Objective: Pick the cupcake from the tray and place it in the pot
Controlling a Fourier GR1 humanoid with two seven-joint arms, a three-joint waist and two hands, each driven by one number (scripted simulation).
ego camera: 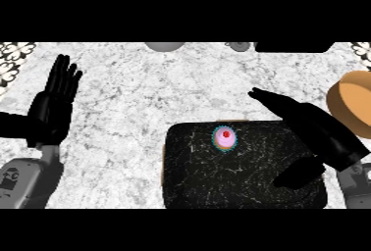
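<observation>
Though probably light, treat small pink-frosted cupcake (225, 138) on black speckled tray (203, 181) as crushable: pinch low on its sides using open right hand (311, 122) near it; ignore open, resting left hand (54, 100).

White-grey marbled counter (145, 112); ornate patterned tiles (16, 51) at both upper corners.
</observation>
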